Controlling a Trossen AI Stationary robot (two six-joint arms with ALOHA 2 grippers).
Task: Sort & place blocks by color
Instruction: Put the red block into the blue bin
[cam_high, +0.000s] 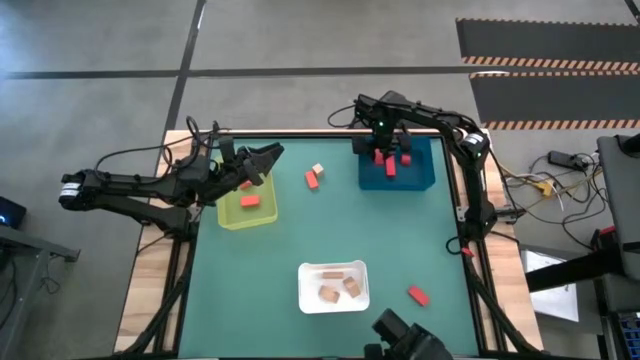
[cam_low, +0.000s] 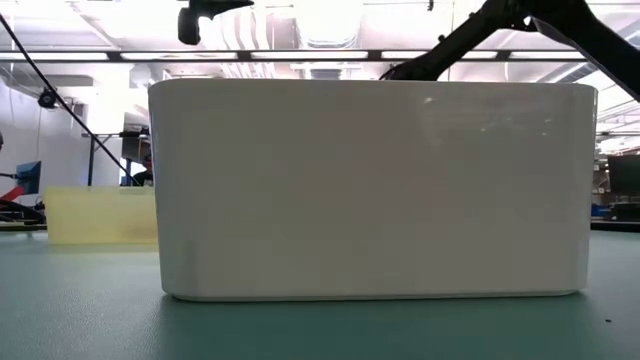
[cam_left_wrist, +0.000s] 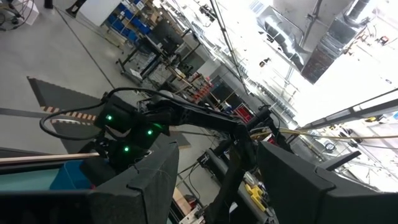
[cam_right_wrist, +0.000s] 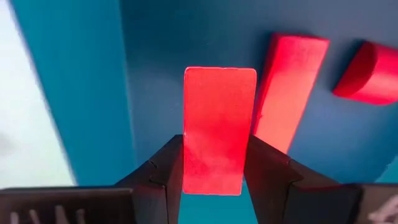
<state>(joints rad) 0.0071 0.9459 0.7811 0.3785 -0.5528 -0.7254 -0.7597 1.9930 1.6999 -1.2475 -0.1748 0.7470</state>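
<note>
Table (cam_high: 250, 270): green, three trays.
Right claw (cam_right_wrist: 214, 163): grasping red block (cam_right_wrist: 217, 127) over far blue tray (cam_high: 425, 170).
Left claw (cam_high: 268, 158): released, above yellow tray (cam_high: 232, 212).

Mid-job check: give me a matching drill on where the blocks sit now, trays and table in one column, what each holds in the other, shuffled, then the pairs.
Column one:
1. white tray
2. yellow-green tray
3. blue tray
4. bare table between the trays

Column two:
A. red blocks, with the right gripper shut on another red block above them
B. tan wood blocks
C. a red block and a tan block side by side
D. orange-red blocks, left gripper over the tray

Pairs: 1-B, 2-D, 3-A, 4-C
</note>
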